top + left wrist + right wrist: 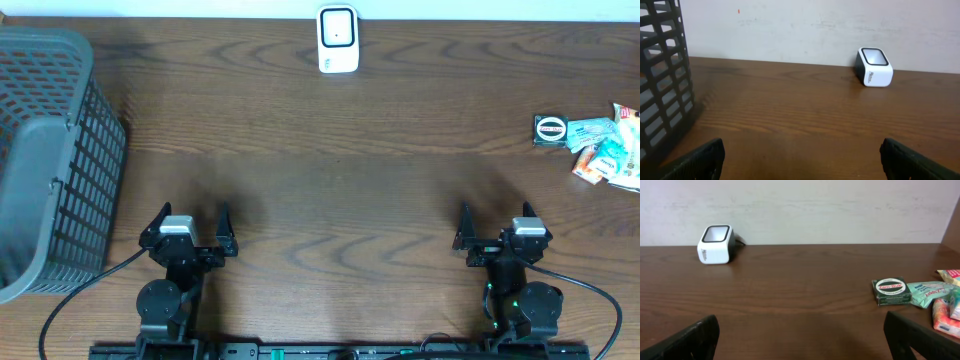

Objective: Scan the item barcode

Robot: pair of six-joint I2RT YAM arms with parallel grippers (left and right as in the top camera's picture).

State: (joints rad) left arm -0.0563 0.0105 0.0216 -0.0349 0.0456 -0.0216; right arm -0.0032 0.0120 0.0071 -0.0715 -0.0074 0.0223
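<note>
Nearest, at 7 o'clock on the dark brown wood-grain table (330, 170), the left gripper (192, 220) has its two black fingers (700, 159) spread wide with nothing between them. At 5 o'clock the right gripper (496, 222) is splayed the same way and is also empty. Both point toward 12 o'clock.

Farther out, at 9 o'clock, a grey plastic lattice basket (55, 150) sits at the table's left edge, toward 10 o'clock from the left gripper.

At 3 o'clock, against the right edge, lies a small cluster of goods. A small dark green box with a round white label (551, 130) is on its inner side. A teal foil packet (590, 131) lies just beside it, and orange-and-white packets (600, 166) lie beyond that. No barcode can be made out on any of them.

Farthest, at 12 o'clock, a white box-shaped barcode scanner with a pale, dark-rimmed window (338, 40) stands close to the pale wall (790, 25), well apart from the goods and from both grippers.
</note>
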